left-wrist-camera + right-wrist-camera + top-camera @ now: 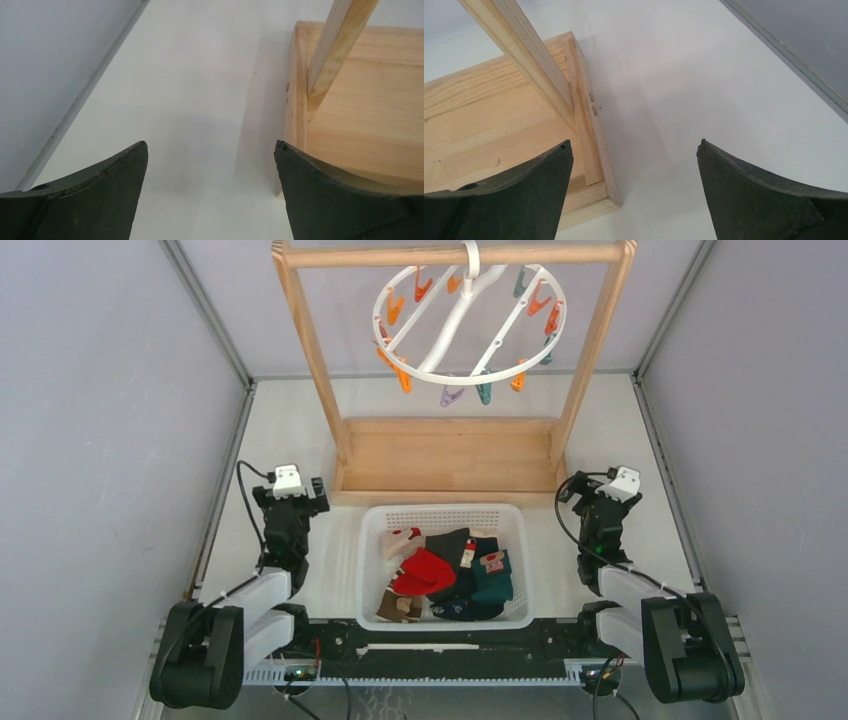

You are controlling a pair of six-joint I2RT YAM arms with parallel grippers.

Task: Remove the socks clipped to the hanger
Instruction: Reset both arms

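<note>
Starting at your near edge, both arms sit folded low, one on each side of the basket point(445, 511). Your left gripper point(210, 150) is released: its dark fingers point(100, 195) stand wide apart with only bare white table point(200, 90) between them. Your right gripper point(634, 148) is released too, spread just as wide over the table and holding nothing.

Between the arms, the white basket holds the socks point(445, 572) in a loose heap. You can pick out a red one near the middle, a dark green one on the right, a navy one at the near rim, a black one toward the far side and a brown-and-cream striped one at the near left corner.

Just beyond the basket lies the flat wooden base of the rack point(450, 455). Its left corner shows beside your left gripper's fingers, and its right corner beside your right gripper's.

Farthest off, the hanger point(470, 325) hangs tilted by its hook from the rack's top bar, well apart from the socks. Orange, teal and purple clips point(452, 395) dangle around its white ring.
</note>
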